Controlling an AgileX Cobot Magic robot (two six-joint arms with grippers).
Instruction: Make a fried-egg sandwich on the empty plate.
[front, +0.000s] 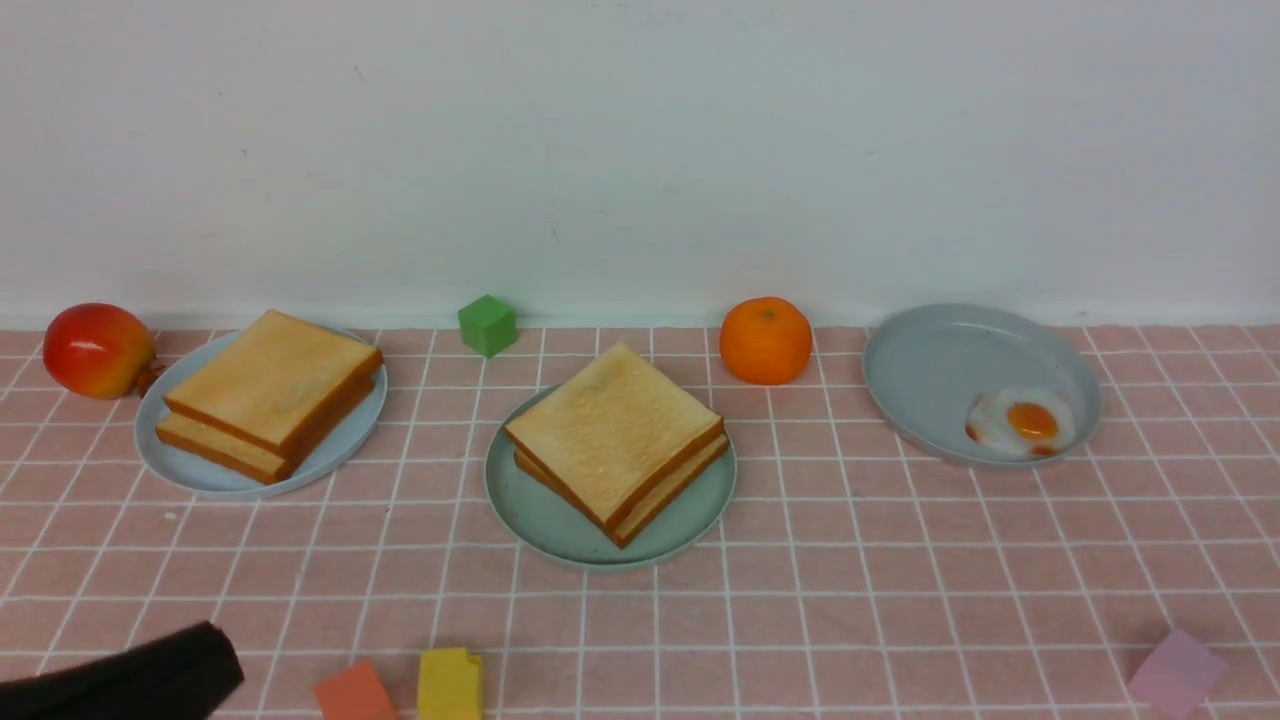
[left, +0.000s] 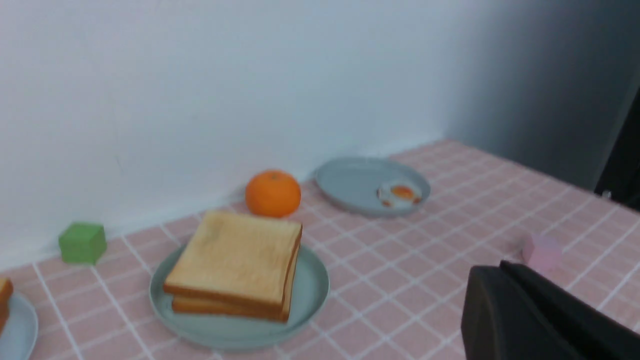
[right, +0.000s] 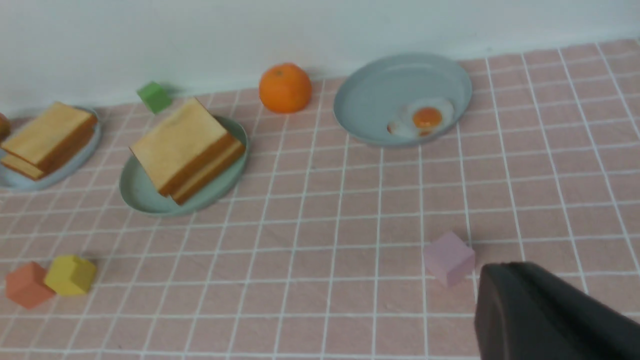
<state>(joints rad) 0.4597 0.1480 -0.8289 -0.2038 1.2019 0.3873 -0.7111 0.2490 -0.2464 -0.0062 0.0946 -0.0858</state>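
sandwich on mint plate, egg in grey dish

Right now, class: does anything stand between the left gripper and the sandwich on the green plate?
Nothing visible does. Only bare checked cloth lies between the left gripper and the sandwich on the green plate; the orange block and yellow block sit nearer.

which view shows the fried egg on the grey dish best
The right wrist view: the fried egg is sharp, with yolk and white clear, near the grey dish rim. The front view shows it clearly but smaller; the left wrist view shows it small and blurred.
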